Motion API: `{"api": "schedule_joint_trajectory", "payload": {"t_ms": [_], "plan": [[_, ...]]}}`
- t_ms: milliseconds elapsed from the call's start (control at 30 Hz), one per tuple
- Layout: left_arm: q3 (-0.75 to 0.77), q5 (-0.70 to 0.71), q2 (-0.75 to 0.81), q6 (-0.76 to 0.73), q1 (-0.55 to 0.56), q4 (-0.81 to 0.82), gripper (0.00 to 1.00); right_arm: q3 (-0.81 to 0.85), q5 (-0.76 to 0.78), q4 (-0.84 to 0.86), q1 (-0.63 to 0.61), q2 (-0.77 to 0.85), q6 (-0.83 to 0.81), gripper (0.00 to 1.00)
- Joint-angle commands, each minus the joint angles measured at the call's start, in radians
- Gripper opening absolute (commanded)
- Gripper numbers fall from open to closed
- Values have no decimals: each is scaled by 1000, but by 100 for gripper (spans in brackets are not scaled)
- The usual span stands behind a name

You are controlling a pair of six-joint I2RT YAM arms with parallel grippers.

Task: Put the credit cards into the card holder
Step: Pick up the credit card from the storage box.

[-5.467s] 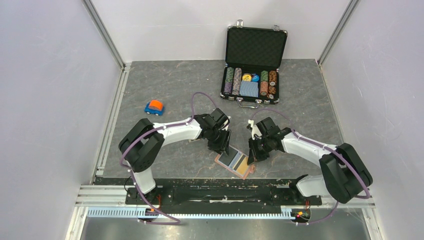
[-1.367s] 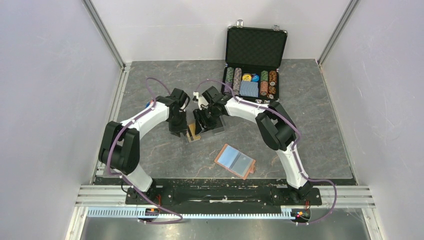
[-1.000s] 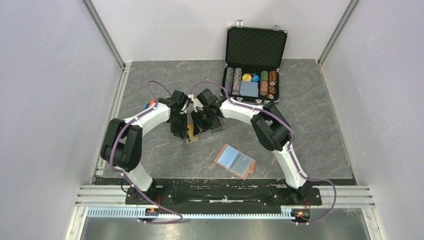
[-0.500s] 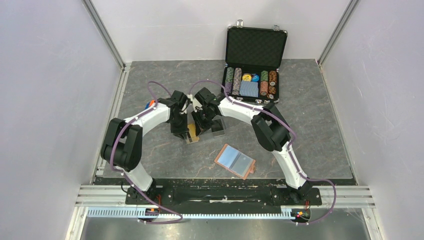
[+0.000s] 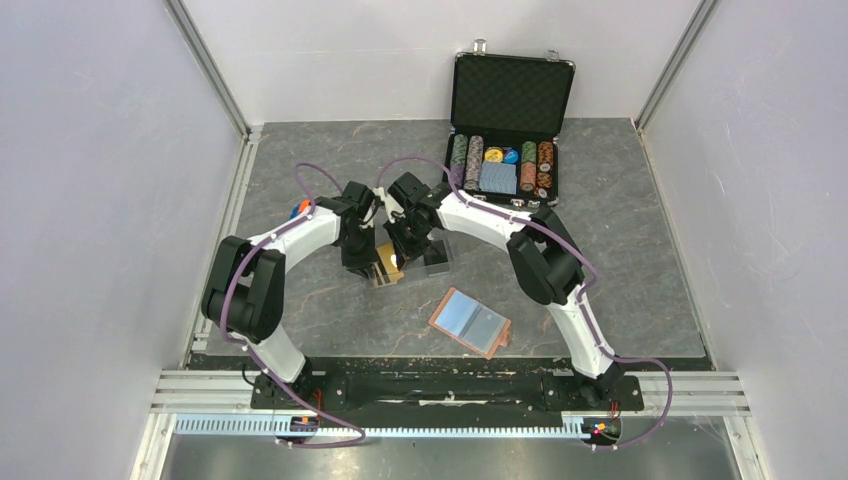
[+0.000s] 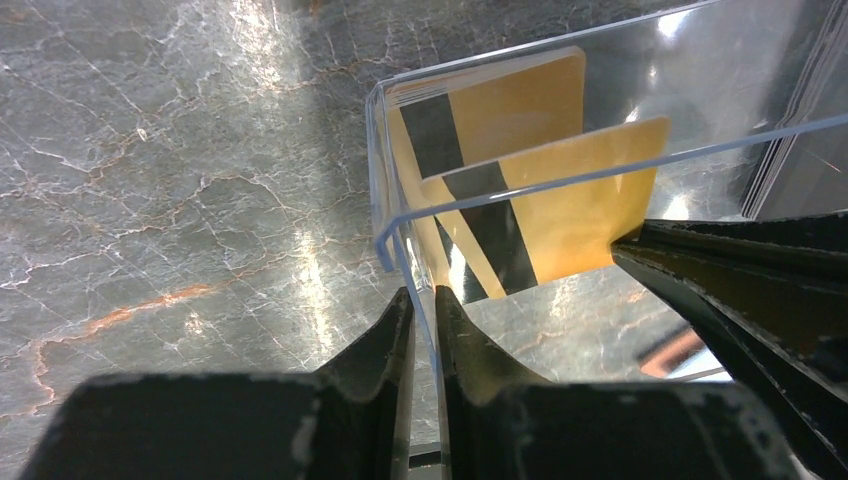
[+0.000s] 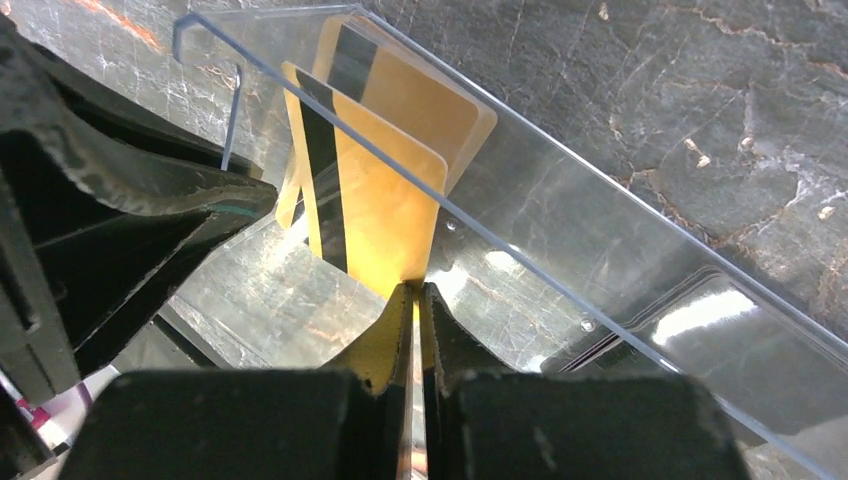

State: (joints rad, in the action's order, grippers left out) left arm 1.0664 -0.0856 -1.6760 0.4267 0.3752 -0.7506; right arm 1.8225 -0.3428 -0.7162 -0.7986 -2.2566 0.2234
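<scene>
Gold plastic fills both wrist views: a small stack of gold cards [image 6: 500,110] with black stripes leans inside a clear box [image 6: 600,172]. One gold card [image 7: 385,220] is tilted away from the stack. The right gripper [image 7: 417,290] is clenched on its lower corner, with the fingers pressed tight on the thin edge. The left gripper [image 6: 422,300] grasps the side wall of the clear box near a corner, and the wall runs between its two fingers. Both grippers meet at the box in the middle of the table [image 5: 620,250]. The card holder [image 5: 470,322] lies open and flat with the blue side up, well apart from the box and nearer to the arm bases. A black case [image 5: 510,95] with chips stands open at the far edge.
</scene>
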Motion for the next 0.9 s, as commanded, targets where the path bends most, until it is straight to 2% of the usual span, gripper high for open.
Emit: {"api": "schedule_joint_trajectory", "payload": {"t_ms": [0,100,267,333,433,633,767,867], "plan": [[-10,-33,-17,-37,6,-4,17,29,-45,-9,15,64,-1,0],[-4,-28,10,-34,6,-3,18,-5,-81,10,29,99,25,0],[4,-39,70,-18,6,17,26,-58,-134,25,64,159,57,0],[2,-54,95,-5,6,39,32,-86,-147,33,77,185,67,0],[-4,-81,145,22,4,77,46,-135,-178,48,96,215,81,0],[-37,-178,261,83,-2,201,61,-200,-223,69,124,278,96,0],[-98,-274,317,133,-18,311,65,-276,-250,124,156,349,130,0],[-180,-374,349,201,-37,463,68,-319,-303,143,188,391,150,0]]}}
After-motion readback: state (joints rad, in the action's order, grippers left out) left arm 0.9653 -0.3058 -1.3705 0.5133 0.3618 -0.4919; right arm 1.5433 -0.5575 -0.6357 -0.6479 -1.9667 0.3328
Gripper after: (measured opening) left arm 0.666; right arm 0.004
